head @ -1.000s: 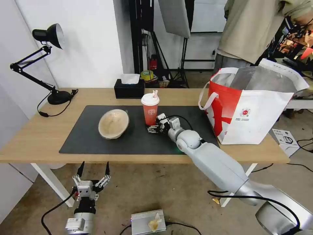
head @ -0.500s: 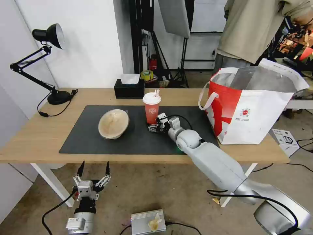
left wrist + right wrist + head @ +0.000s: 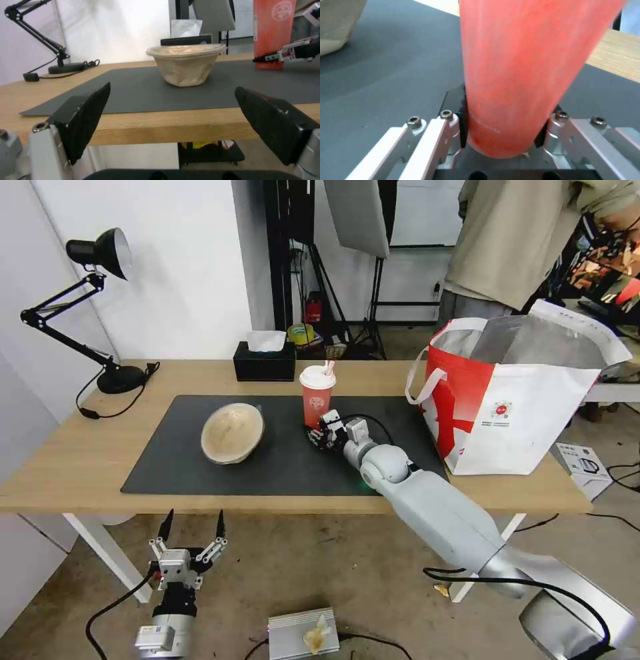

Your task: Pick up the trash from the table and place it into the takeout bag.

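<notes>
A red cup (image 3: 317, 401) with a white lid and straw stands on the dark mat, and my right gripper (image 3: 320, 435) is shut on its lower part. In the right wrist view the cup (image 3: 523, 70) sits clamped between the two black pads (image 3: 462, 117). A beige paper-pulp bowl (image 3: 232, 432) rests on the mat to the cup's left; the left wrist view shows the bowl (image 3: 185, 64) too. The takeout bag (image 3: 513, 393) stands open at the table's right end. My left gripper (image 3: 191, 532) hangs open below the table's front edge (image 3: 173, 126).
A black tissue box (image 3: 265, 360) sits behind the cup near the table's far edge. A black desk lamp (image 3: 100, 313) and its cord occupy the back left corner. A person stands behind the bag. A small white box (image 3: 587, 465) lies on the floor at right.
My right gripper has closed on the red cup and slid it a little to the right and away from me. The left arm has stayed still.
</notes>
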Motion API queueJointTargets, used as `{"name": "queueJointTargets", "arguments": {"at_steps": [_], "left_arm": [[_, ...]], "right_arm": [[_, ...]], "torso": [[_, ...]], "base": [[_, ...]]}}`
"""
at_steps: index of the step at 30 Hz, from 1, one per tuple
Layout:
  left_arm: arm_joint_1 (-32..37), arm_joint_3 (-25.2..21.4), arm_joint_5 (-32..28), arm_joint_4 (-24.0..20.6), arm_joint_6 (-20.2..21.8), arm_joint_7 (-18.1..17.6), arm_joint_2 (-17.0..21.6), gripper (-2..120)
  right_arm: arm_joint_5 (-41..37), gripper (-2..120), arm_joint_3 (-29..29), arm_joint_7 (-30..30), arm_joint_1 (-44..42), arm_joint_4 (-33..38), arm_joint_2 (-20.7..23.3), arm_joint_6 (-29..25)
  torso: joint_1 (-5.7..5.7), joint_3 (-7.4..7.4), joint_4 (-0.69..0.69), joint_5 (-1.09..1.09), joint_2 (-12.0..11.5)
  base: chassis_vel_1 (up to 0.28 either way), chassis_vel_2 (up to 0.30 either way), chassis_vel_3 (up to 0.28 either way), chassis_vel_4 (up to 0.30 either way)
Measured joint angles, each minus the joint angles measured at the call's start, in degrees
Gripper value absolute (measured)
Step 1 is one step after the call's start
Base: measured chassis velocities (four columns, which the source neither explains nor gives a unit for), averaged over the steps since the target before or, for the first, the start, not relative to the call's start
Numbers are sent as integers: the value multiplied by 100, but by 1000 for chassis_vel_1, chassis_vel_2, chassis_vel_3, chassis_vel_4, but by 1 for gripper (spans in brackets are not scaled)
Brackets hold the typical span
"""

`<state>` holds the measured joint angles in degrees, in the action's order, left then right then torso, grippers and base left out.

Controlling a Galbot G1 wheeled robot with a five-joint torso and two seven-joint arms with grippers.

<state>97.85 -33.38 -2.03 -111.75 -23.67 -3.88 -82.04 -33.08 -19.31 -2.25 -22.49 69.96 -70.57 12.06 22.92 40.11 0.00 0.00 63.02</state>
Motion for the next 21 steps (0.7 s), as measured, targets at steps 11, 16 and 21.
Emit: {"name": "queueJointTargets", "arguments": {"at_steps": [11,16,21], "left_arm": [[30,7,7,-79,-21,125,-3,100],[59,-12,-6,-155,-4,125,27,100],[93,-35,-13,-221,1,120,31,100]], "right_arm": [[-44,23,-4,59,65,256,188,3],[-183,18,-54,141,152,481,284,45],[-294,13,-105,199,269,658,381,112]], "torso": [[0,0,0,0,0],[0,0,0,0,0],[0,0,0,0,0]], "base": [[0,0,0,0],[0,0,0,0],[0,0,0,0]]}}
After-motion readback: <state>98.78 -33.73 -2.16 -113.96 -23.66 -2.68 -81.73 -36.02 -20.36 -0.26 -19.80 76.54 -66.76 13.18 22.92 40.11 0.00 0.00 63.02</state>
